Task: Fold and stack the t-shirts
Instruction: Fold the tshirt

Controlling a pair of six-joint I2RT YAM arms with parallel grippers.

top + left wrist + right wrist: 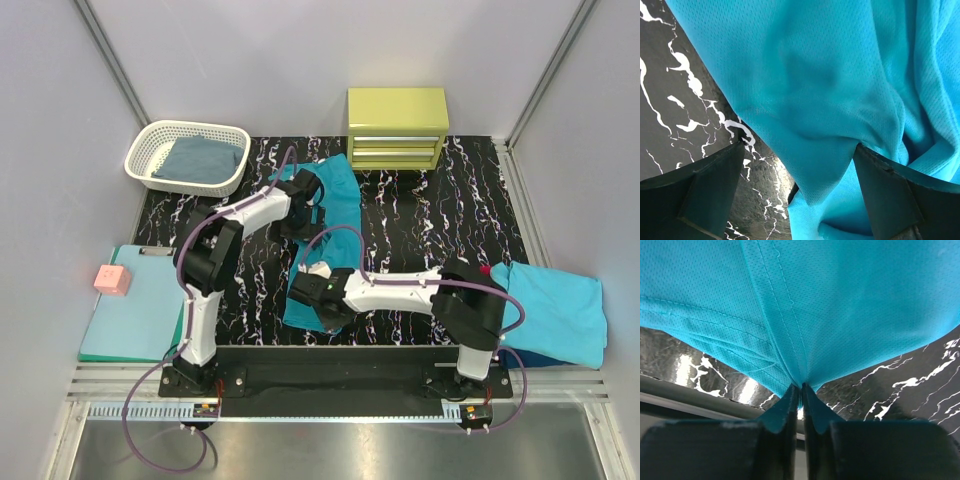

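While right gripper (801,388) pinched near hem of teal t-shirt (342,195), left gripper (797,149) gaped, unclenched, astride left edge; shirt ran near-to-far.

One teal t-shirt (343,195) centre, one light turquoise t-shirt (560,305) right, one white basket (140,160) holding one blue cloth (205,160), one yellow drawer cabinet (397,125), one clipboard (130,320), one pink block (112,280)

Bright, even light from above, shadows soft and faint; shiny black tabletop (710,371) kicks back white glare; close-up fingers (782,415) look kinda soft
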